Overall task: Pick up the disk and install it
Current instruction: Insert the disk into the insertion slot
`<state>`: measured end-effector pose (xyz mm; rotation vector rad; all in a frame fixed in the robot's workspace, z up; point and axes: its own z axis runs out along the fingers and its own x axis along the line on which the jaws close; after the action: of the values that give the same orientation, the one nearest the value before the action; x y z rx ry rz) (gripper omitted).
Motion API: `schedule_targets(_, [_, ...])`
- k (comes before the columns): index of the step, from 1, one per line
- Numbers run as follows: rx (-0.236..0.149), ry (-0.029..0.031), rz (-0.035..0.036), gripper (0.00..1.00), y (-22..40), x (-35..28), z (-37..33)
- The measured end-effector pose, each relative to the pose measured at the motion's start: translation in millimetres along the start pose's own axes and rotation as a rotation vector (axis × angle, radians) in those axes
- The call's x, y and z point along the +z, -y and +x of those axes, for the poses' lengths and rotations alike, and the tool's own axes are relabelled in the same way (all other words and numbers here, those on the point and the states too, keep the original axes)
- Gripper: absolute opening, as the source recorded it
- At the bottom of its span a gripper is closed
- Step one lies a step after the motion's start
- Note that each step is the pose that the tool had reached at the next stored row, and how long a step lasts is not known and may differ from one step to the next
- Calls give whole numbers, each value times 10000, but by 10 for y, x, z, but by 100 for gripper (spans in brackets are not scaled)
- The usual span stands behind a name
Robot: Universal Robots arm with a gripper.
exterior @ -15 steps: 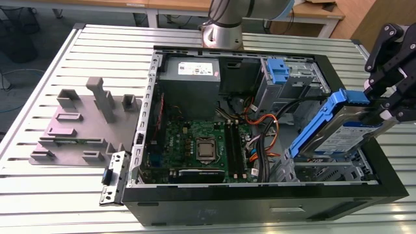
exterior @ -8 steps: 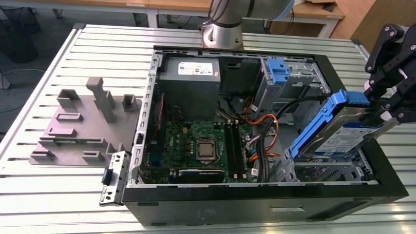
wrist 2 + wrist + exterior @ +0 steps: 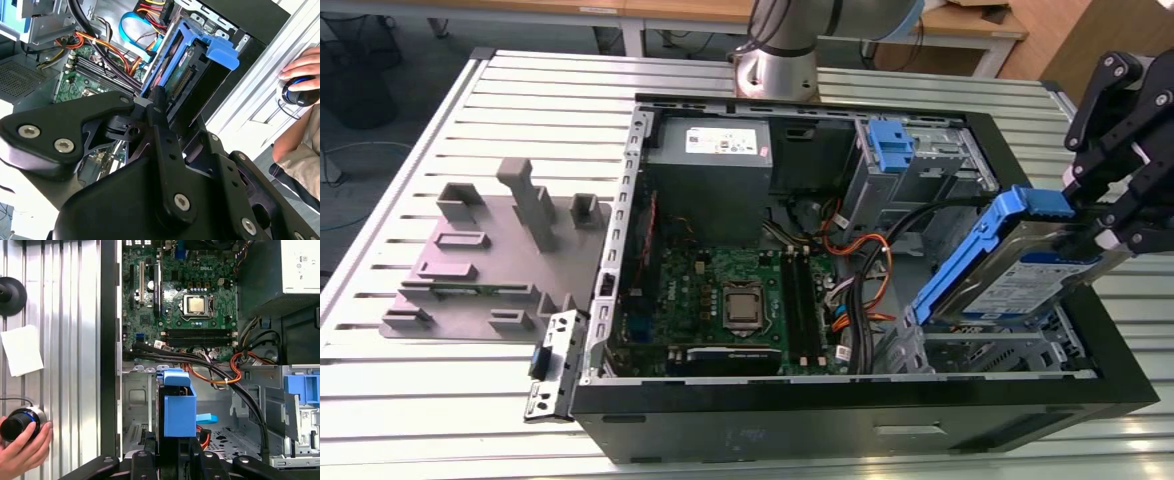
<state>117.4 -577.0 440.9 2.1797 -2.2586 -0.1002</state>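
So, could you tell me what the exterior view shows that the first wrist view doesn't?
Exterior view: the grey holder on the table, the arm's base. First wrist view: a hand on a knob, a white sheet. Both: the motherboard and the disk, held by the gripper above the case.

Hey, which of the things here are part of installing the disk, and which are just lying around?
Part of the job:
- the disk, held tilted in the gripper
- the open computer case beneath it
- the metal drive cage under the disk

Just lying about:
- the grey moulded holder on the table beside the case
- the white paper sheet
- the power supply box, untouched
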Motion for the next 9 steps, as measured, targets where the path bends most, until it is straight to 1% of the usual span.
schedule_targets(5, [0,2,0,35,3,67,5])
schedule_targets(9, [0,-2,1,35,6,135,11])
